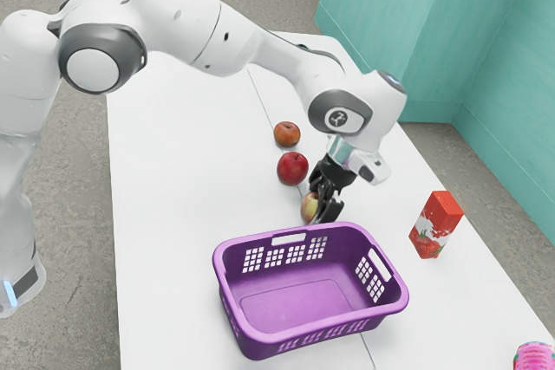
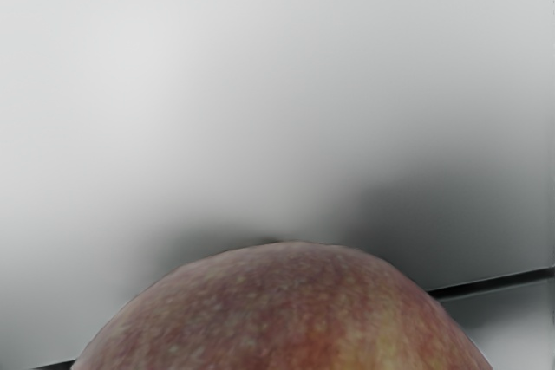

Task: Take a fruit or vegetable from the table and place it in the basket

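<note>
One red-and-yellow apple, just right of centre in the exterior view, at the black gripper; whether held, cannot tell. One purple basket, lower centre.

White rectangular table, smooth top, rounded corner, thin dark seam. Teal panelled walls, meeting at corners. Mottled grey floor. Soft, even light.

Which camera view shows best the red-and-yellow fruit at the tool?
Wrist view: the fruit is large, speckled and unblocked, though cut off below. The exterior view shows it small, partly covered by the tool.
</note>
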You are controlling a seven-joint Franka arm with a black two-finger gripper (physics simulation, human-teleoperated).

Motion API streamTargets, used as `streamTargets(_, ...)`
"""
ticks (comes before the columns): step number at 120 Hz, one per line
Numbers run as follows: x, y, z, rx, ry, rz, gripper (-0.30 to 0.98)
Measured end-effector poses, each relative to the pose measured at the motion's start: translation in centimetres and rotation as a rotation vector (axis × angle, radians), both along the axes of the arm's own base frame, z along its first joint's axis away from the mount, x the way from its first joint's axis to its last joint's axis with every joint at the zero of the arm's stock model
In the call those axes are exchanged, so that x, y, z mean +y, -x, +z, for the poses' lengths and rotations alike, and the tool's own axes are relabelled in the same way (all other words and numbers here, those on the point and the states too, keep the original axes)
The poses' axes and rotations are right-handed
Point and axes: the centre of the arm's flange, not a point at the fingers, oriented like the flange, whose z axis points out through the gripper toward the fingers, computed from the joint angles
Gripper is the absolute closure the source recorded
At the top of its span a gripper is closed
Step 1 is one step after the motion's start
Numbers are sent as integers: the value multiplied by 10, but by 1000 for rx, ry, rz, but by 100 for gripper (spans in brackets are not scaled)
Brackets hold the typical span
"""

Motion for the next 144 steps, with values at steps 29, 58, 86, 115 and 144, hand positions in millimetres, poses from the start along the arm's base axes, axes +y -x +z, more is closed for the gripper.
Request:
streamTargets(29,1,-6,109,-148,-53,-22,26)
streamTargets(58,-87,31,149,-152,-20,-170,26)
streamTargets(86,-148,54,146,-139,24,-251,26)
streamTargets(115,-194,70,139,-139,48,-309,27)
streamTargets(144,-200,70,135,-138,60,-304,5)
